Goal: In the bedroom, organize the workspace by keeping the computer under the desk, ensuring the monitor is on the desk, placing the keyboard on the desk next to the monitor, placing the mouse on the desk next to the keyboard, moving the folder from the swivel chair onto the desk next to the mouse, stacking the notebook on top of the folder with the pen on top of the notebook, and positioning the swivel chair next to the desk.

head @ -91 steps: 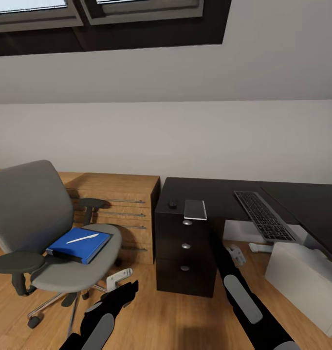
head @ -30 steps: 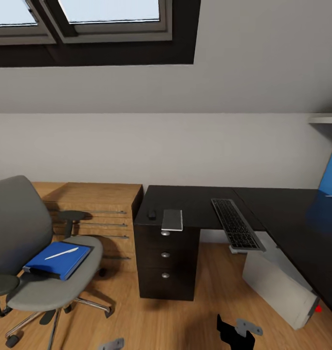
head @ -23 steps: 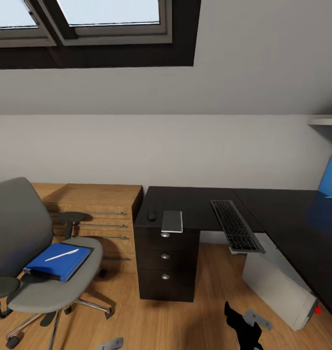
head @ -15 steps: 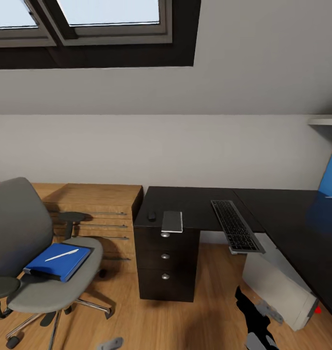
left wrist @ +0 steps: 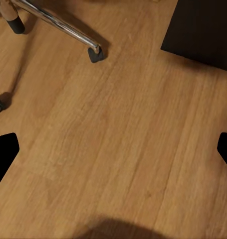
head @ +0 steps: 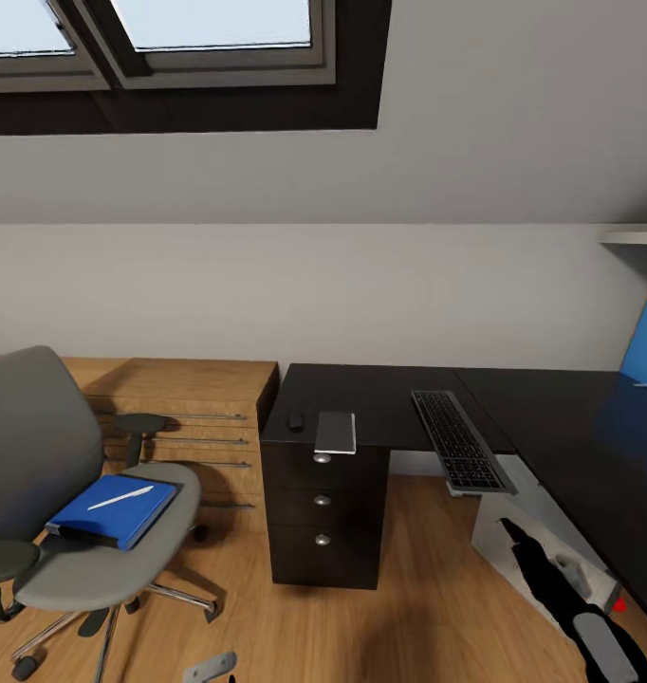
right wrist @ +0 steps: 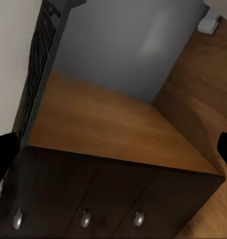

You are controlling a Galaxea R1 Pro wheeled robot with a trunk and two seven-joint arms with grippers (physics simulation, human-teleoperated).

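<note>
— Checking the desk: keyboard overhanging its front edge, notebook at the front edge above the drawers, mouse just beside it.
— Confirmed. Swivel chair?
— Carrying folder on the seat, pen on top. Computer on floor under desk.
— Grippers?
— Right gripper near computer, fingers spread wide. Left gripper over floor, likewise wide.
</note>
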